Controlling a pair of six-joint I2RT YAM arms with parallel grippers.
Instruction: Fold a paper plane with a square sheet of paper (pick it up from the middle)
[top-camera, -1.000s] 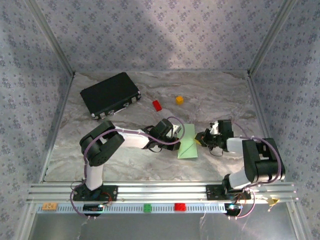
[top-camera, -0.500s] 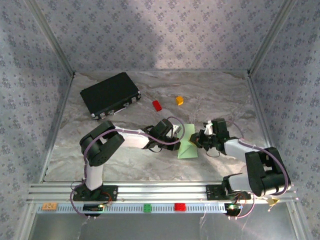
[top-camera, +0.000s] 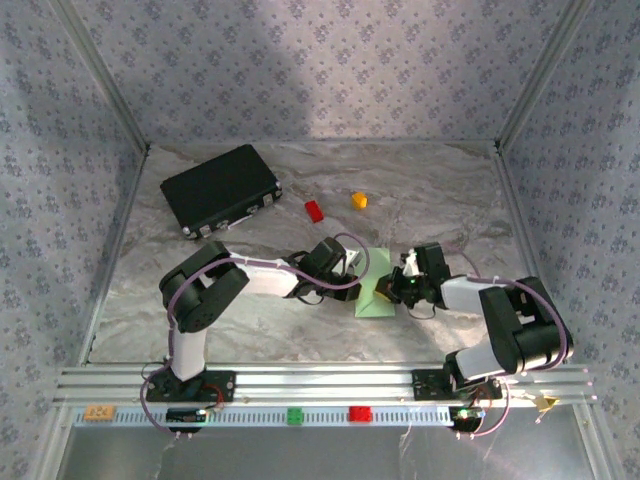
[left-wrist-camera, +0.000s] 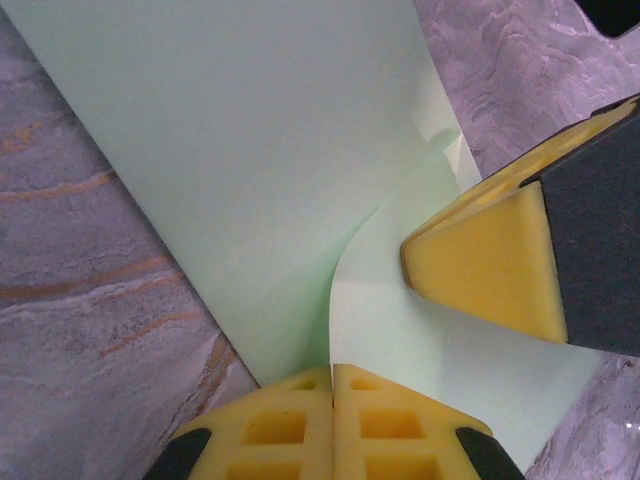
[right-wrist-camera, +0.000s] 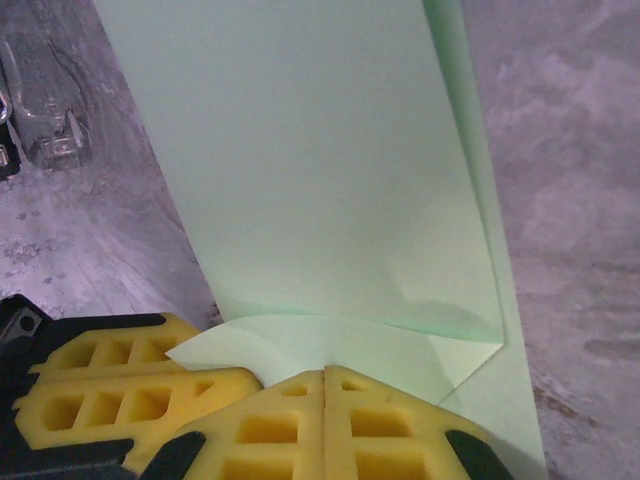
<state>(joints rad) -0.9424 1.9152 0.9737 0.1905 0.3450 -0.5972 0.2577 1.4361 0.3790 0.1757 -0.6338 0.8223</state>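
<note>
The square sheet of paper (top-camera: 372, 303) is pale green and lies folded lengthwise on the marble table between the two arms. In the left wrist view a flap of the paper (left-wrist-camera: 270, 150) curls up toward my left gripper (left-wrist-camera: 332, 385), which is shut with its tips down on the sheet. My right gripper (right-wrist-camera: 325, 385) is shut too, its tips resting on a turned-over corner flap (right-wrist-camera: 330, 340). From above, the left gripper (top-camera: 361, 271) meets the paper's left edge and the right gripper (top-camera: 394, 288) its right edge. The two grippers' yellow fingers (right-wrist-camera: 120, 385) nearly touch.
A black case (top-camera: 220, 190) lies at the back left. A red block (top-camera: 314, 210) and a yellow block (top-camera: 358, 200) sit behind the paper. Small green (top-camera: 295, 415), red (top-camera: 359, 413) and orange (top-camera: 98, 411) blocks rest on the front rail. Patterned walls enclose the table.
My right gripper has moved left from beside the paper onto its right edge. The left arm and the paper have stayed put.
</note>
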